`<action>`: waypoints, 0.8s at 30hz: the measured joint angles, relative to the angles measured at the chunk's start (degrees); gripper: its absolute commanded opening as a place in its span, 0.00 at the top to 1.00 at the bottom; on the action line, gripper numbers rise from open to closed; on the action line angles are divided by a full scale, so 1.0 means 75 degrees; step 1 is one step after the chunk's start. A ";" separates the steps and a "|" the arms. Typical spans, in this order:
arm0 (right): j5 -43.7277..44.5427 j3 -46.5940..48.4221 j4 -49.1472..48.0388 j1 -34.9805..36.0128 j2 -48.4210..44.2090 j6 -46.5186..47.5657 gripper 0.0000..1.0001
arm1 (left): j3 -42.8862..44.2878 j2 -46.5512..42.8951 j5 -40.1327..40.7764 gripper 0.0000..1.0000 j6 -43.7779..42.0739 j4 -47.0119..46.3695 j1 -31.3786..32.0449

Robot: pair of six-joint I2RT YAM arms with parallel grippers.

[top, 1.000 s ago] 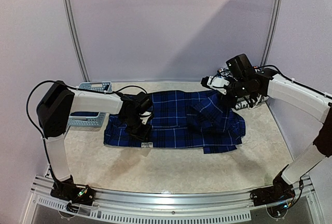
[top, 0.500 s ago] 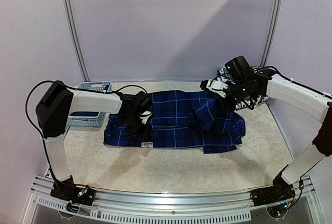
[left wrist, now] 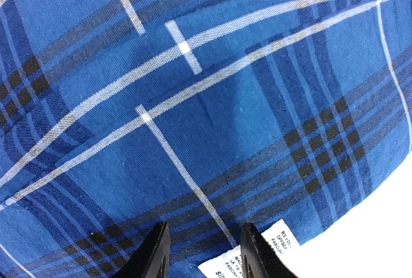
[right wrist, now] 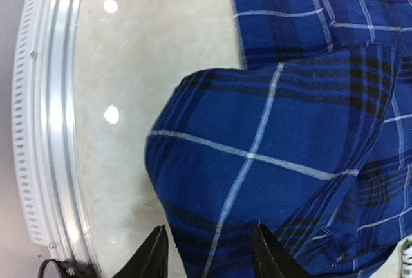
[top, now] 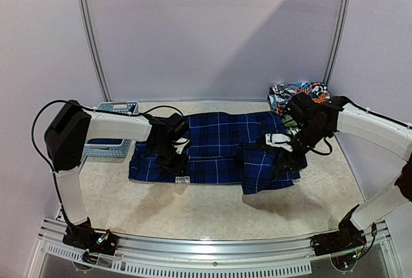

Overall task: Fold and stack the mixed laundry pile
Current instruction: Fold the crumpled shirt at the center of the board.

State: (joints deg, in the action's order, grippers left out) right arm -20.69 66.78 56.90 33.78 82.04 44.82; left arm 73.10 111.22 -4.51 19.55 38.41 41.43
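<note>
Top external view: the plaid shirt (top: pixel 215 143) lies spread on the worktop (top: pixel 193 210) under both pincers, left pincer (left wrist: pixel 203 247) and right pincer (right wrist: pixel 209 247) each parted and empty; the loose fold beneath the right one may slump open if snagged.

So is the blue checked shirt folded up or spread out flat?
Mostly spread out. The shirt lies flat across the table, and only its right end is doubled over, making a second layer there.
</note>
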 measured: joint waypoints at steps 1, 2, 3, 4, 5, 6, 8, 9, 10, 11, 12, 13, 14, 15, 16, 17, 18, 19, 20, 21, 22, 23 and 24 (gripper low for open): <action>-0.0154 0.0006 0.0213 0.0003 0.0000 0.0204 0.46 | 0.0000 0.0000 0.0000 0.60 -0.0003 0.0003 0.0000; -0.0274 0.0026 0.0420 0.0003 0.0000 0.0344 0.44 | 0.0000 0.0000 0.0000 0.60 -0.0006 0.0006 0.0000; -0.0379 0.0061 0.0656 0.0003 0.0000 0.0522 0.41 | 0.0003 0.0000 -0.0003 0.60 -0.0006 0.0015 0.0000; -0.0449 0.0114 0.0863 -0.0003 0.0000 0.0627 0.38 | 0.0003 0.0000 0.0000 0.60 -0.0009 0.0023 -0.0003; -0.0557 0.0233 0.1105 -0.0026 0.0000 0.0810 0.36 | 0.0003 0.0000 -0.0003 0.60 -0.0009 0.0032 -0.0003; -0.0627 0.0341 0.1236 -0.0061 0.0000 0.0880 0.35 | 0.0006 0.0000 0.0000 0.60 -0.0012 0.0041 -0.0003; -0.0790 0.0595 0.1303 -0.0251 -0.0015 0.1017 0.35 | 0.0017 0.0000 0.0006 0.60 -0.0044 0.0070 -0.0003; -0.0813 0.0679 0.1230 -0.0405 -0.0035 0.1040 0.35 | 0.0023 -0.0006 0.0020 0.60 -0.0067 0.0096 -0.0003; -0.0787 0.0705 0.1075 -0.0565 -0.0070 0.1008 0.35 | 0.0026 -0.0026 0.0044 0.60 -0.0093 0.0134 -0.0006; -0.0691 0.0705 0.0906 -0.0699 -0.0090 0.0901 0.35 | 0.0026 -0.0079 0.0076 0.60 -0.0122 0.0192 -0.0006; -0.0586 0.0705 0.0729 -0.0819 -0.0087 0.0772 0.35 | 0.0026 -0.0134 0.0096 0.60 -0.0149 0.0236 -0.0009; -0.0484 0.0702 0.0571 -0.0909 -0.0050 0.0647 0.35 | 0.0026 -0.0219 0.0131 0.60 -0.0184 0.0268 -0.0009; -0.0411 0.0702 0.0420 -0.0973 0.0012 0.0498 0.35 | 0.0032 -0.0315 0.0157 0.60 -0.0210 0.0315 -0.0012; -0.0358 0.0702 0.0297 -0.1008 0.0105 0.0379 0.35 | 0.0052 -0.0417 0.0187 0.60 -0.0242 0.0373 -0.0012; -0.0286 0.0685 0.0093 -0.1017 0.0291 0.0178 0.35 | 0.0093 -0.0513 0.0207 0.60 -0.0262 0.0420 -0.0012; -0.0274 0.0676 0.0012 -0.1017 0.0385 0.0099 0.35 | 0.0131 -0.0574 0.0201 0.60 -0.0268 0.0420 -0.0012; -0.0248 0.0629 -0.0128 -0.1017 0.0507 -0.0020 0.35 | 0.0160 -0.0650 0.0192 0.60 -0.0289 0.0382 0.0015; -0.0181 0.0533 -0.0329 -0.1014 0.0647 -0.0160 0.35 | 0.0172 -0.0746 0.0192 0.59 -0.0303 0.0332 0.0058; -0.0090 0.0420 -0.0539 -0.1014 0.0761 -0.0335 0.35 | 0.0175 -0.0833 0.0204 0.59 -0.0318 0.0286 0.0096; -0.0020 0.0283 -0.0737 -0.1014 0.0871 -0.0525 0.35 | 0.0178 -0.0941 0.0216 0.60 -0.0321 0.0166 0.0166; 0.0055 0.0172 -0.0901 -0.1014 0.0965 -0.0697 0.36 | 0.0201 -0.1043 0.0216 0.60 -0.0318 0.0020 0.0274; 0.0099 0.0076 -0.1049 -0.1014 0.1061 -0.0880 0.36 | 0.0271 -0.1119 0.0201 0.60 -0.0291 -0.0146 0.0396; 0.0128 0.0020 -0.1192 -0.1014 0.1177 -0.1096 0.37 | 0.0399 -0.1137 0.0172 0.60 -0.0254 -0.0356 0.0527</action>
State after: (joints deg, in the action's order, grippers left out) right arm -19.73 66.94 47.97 26.17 90.87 36.60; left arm 76.09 102.69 -3.22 17.65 35.75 45.39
